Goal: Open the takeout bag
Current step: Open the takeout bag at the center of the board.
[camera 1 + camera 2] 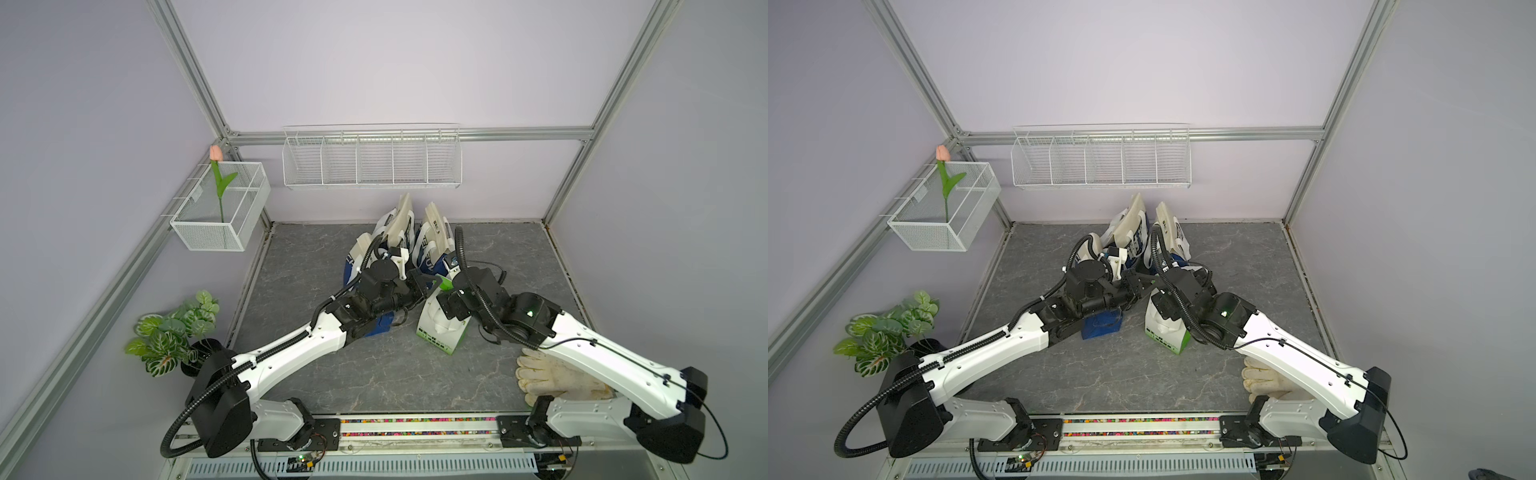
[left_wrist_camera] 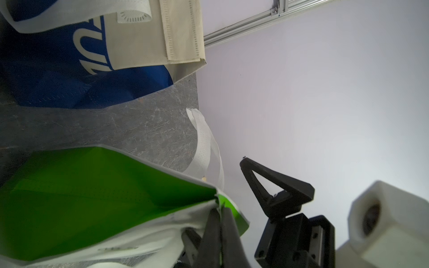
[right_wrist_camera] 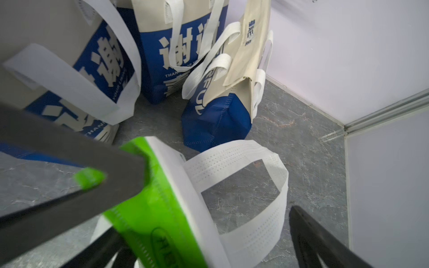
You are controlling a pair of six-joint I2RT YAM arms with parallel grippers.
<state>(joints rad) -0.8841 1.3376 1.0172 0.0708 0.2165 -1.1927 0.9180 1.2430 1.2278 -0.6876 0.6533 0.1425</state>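
Left jaws clenched on the bag (image 2: 92, 197) rim; right jaws released: grip the right rim, not the handle (image 3: 232, 156), then pull apart

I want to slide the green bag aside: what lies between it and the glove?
Only bare tabletop lies between the green bag and the glove; the right arm crosses above that stretch. Both top views show it.

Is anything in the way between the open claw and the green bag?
Nothing visible is. The open right claw is right at the green bag, whose rim and white handle loop lie between its fingers. The left claw pinches the rim nearby, and the blue bags stand behind.
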